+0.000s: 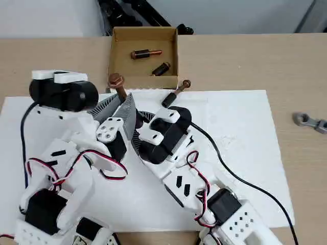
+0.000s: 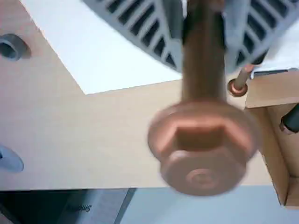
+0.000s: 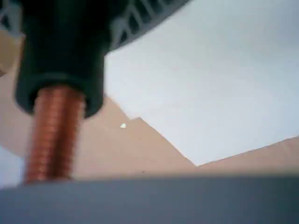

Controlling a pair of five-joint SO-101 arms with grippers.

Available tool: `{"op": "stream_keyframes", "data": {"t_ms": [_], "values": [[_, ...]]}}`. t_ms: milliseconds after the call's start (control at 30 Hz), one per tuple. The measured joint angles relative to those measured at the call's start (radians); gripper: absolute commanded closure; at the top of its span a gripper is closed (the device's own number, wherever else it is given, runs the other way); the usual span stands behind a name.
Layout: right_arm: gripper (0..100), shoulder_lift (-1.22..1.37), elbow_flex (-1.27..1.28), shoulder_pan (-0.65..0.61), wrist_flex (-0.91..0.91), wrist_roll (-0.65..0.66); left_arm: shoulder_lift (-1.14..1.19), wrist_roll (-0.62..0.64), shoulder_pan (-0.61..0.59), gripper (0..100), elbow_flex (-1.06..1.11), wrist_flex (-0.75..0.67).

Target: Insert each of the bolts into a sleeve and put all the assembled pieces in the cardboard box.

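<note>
- While the left end effector (image 1: 124, 104) grips a copper bolt (image 1: 117, 84) just beside the cardboard box (image 1: 116, 51), the right end effector (image 3: 65, 107) clamps a black sleeve (image 1: 170, 98).
- Two assembled pieces (image 1: 146, 53) lie in the box; a wrench (image 1: 308, 121) rests on the table (image 1: 245, 61).

So the brown cardboard box (image 1: 120, 66) is left open, with two copper bolts in black sleeves (image 1: 145, 53) (image 1: 161, 69) laid flat inside. A third sleeved bolt (image 1: 175, 93) is seen just outside its front wall, and a bare copper hex-head bolt (image 1: 117, 84) is held up near the same wall.
</note>
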Motion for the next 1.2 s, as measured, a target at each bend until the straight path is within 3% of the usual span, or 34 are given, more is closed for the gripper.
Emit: {"op": "stream_keyframes", "data": {"t_ms": [733,1200], "values": [[99.5,0.000,0.000,0.005,0.000,0.000,0.002,-0.068,0.035,99,0.008,0.046],[99.6,0.000,0.000,0.003,0.000,-0.003,0.003,-0.091,0.035,88,0.009,0.077]]}}
